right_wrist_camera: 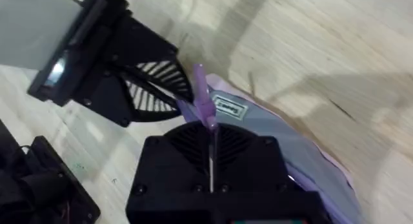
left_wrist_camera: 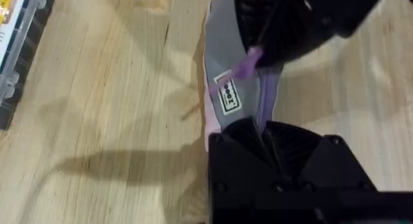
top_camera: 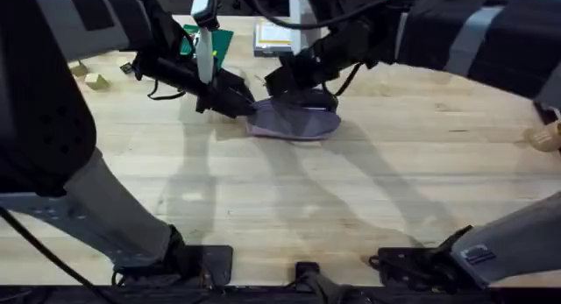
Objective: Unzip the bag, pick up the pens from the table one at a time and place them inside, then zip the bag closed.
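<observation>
The lilac bag point(top_camera: 296, 122) is held up off the table point(top_camera: 289, 208) at mid-back, its grey band and small label facing up point(left_wrist_camera: 226, 88). My left gripper point(top_camera: 244, 106) is shut on the bag's left end point(left_wrist_camera: 261, 130). My right gripper point(top_camera: 282, 80) reaches in from the right above the bag and is shut on the purple zipper pull point(right_wrist_camera: 204, 102); its own fingers point(right_wrist_camera: 210, 130) meet around the tab. The left wrist view shows that pull point(left_wrist_camera: 247, 64) rising toward the right gripper's dark body. The pens are out of view.
A clear plastic box with a yellow label point(top_camera: 273, 38) stands behind the bag, and its edge shows in the left wrist view point(left_wrist_camera: 16, 50). A green item point(top_camera: 216, 41) and small wooden blocks point(top_camera: 93, 78) sit at the back left. A wooden piece point(top_camera: 547, 137) lies at the right edge.
</observation>
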Tool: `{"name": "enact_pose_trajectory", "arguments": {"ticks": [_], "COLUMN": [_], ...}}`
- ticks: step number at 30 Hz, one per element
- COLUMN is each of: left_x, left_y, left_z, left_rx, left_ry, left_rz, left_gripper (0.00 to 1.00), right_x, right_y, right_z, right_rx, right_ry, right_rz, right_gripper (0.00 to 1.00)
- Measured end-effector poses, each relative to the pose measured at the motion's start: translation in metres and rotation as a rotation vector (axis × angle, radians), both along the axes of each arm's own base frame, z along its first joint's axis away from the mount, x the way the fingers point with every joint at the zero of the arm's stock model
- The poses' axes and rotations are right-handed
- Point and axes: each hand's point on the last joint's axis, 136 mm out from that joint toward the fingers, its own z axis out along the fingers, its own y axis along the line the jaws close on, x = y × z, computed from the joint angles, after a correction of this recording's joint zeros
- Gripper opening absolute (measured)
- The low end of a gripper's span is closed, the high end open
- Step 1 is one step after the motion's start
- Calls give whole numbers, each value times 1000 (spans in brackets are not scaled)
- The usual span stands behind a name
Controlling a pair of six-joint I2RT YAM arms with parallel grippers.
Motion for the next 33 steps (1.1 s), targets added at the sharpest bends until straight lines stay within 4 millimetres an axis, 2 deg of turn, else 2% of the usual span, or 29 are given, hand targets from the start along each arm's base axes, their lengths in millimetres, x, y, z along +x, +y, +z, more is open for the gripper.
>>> {"name": "enact_pose_trajectory", "arguments": {"ticks": [13,14,17,18,19,33], "left_x": [1,1,1,1,1,-1], "left_y": [-5,-7,-10,-12,-13,-10], "left_z": [4,6,8,10,11,6], "left_rx": [-28,-39,-57,-73,-76,-47], "left_ry": [-6,-9,-10,-11,-11,-5], "left_rz": [-2,-7,-8,-8,-8,-13], "left_gripper": [43,43,43,43,43,43], "right_x": [17,20,24,29,30,29], "right_y": [-44,-54,-63,-76,-81,-146], "right_z": [-4,1,10,16,16,-3], "right_rx": [11,17,28,30,28,-164], "right_ry": [81,80,63,57,59,91], "right_rz": [-101,-124,-147,-178,-190,-295], "right_gripper": [32,32,32,32,32,33]}}
